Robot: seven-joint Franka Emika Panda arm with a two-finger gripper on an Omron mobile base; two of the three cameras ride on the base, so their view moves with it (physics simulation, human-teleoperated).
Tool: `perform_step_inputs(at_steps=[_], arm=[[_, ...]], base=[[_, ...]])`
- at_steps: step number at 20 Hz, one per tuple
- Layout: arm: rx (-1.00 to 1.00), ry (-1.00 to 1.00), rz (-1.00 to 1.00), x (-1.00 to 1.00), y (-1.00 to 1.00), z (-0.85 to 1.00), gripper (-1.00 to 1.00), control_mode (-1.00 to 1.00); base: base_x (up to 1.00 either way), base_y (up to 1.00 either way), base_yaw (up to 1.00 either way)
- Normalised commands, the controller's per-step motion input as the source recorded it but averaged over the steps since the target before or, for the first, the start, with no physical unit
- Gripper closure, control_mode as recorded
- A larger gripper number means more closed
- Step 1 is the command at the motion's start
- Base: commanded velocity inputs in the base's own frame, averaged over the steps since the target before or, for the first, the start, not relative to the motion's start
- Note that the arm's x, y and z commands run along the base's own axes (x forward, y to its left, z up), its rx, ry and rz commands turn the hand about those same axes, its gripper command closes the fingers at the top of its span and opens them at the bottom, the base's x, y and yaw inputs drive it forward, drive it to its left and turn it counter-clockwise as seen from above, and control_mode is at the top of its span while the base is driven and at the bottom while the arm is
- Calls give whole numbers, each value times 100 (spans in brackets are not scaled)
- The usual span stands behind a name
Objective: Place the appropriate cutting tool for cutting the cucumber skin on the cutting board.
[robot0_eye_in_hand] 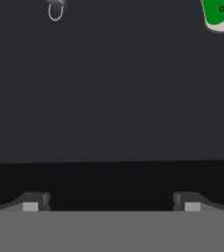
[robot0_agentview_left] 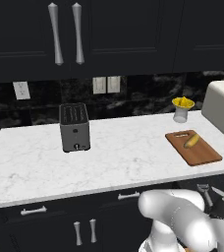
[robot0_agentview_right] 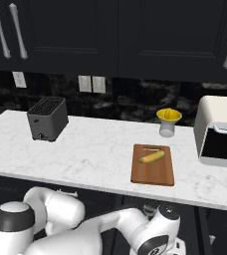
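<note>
White marbled worktop [robot0_agentview_left: 109, 162] runs below dark cabinets and carries the flat reddish-brown wooden cutting board [robot0_agentview_left: 198, 153] near its right end, with the small stubby yellowish-green cucumber [robot0_agentview_left: 191, 141] lying on it. A yellow-topped white cup [robot0_agentview_left: 182, 109] stands just behind the board, a dark grey toaster [robot0_agentview_left: 74, 127] sits well apart to the left, and a white boxy appliance [robot0_agentview_left: 222, 106] is at the far right. No cutting tool lies on the board yet, so the fetching step seems to be in hand. The arm is folded low, below the worktop edge. In the hand view the end effector [robot0_eye_in_hand: 111, 204] has its fingertips [robot0_eye_in_hand: 31, 205] spread wide with nothing between them, facing a dark flat surface. At that view's top edge are a green-handled utensil end [robot0_eye_in_hand: 216, 15] and a small grey metal loop [robot0_eye_in_hand: 55, 10]; which is the peeler I cannot tell. The next move likely calls for advancing toward those tools, identifying the peeler, and centring the spread fingers over its handle before closing
</note>
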Motion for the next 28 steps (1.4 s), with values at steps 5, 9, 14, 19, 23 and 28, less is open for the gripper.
perform_step_inputs(at_steps=[5, 9, 14, 19, 23, 28], arm=[[0, 0, 0, 11, 12, 60, -100, -100], [0, 0, 0, 33, 0, 63, -100, -100], [0, -6, 0, 51, 2, 4, -100, -100], [3, -17, 0, 61, 5, -28, -100, -100], [4, -30, 0, 7, 0, -59, -100, -100], [9, -21, -4, 2, 0, -38, -100, -100]], base=[[0, 0, 0], [0, 0, 0], [0, 0, 0], [0, 0, 0], [0, 0, 0], [0, 0, 0]])
